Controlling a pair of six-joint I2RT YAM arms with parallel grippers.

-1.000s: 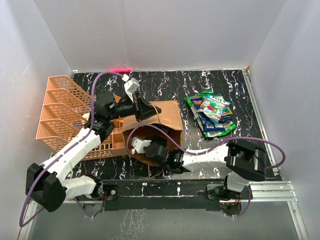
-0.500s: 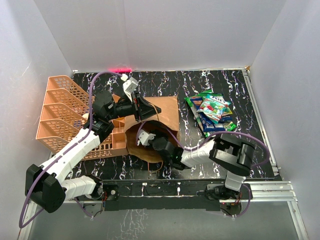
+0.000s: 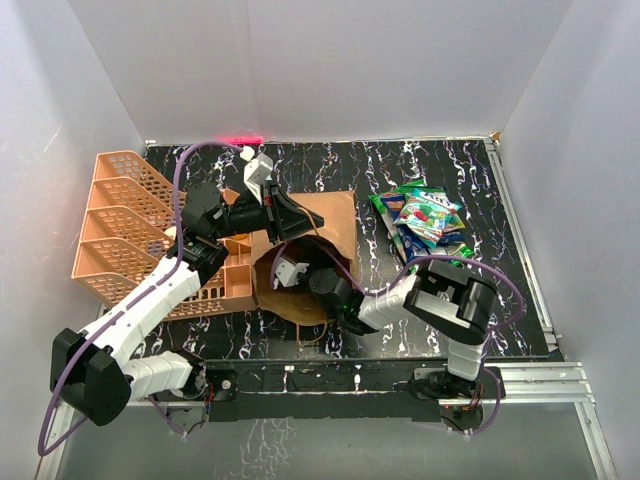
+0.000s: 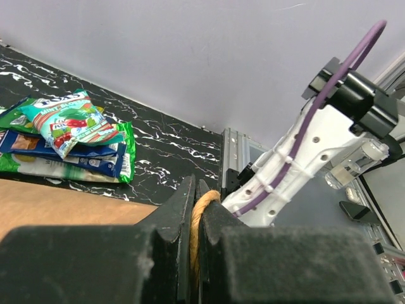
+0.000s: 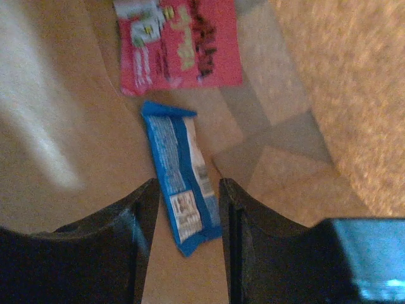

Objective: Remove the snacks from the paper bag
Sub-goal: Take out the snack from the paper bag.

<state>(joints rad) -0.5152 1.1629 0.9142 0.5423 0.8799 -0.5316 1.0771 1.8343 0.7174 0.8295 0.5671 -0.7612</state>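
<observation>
Deep inside the paper bag (image 3: 335, 215), a blue packet (image 5: 180, 171) lies between the partly spread right fingers (image 5: 142, 228), which should straddle it squarely before closing, while the left fingers (image 4: 180, 209) pinch the handle (image 4: 201, 206).

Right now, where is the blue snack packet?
In the right wrist view, the blue packet lies inside the paper bag on its floor, just below the pink-red packet and framed between the fingers of the right gripper.
</observation>
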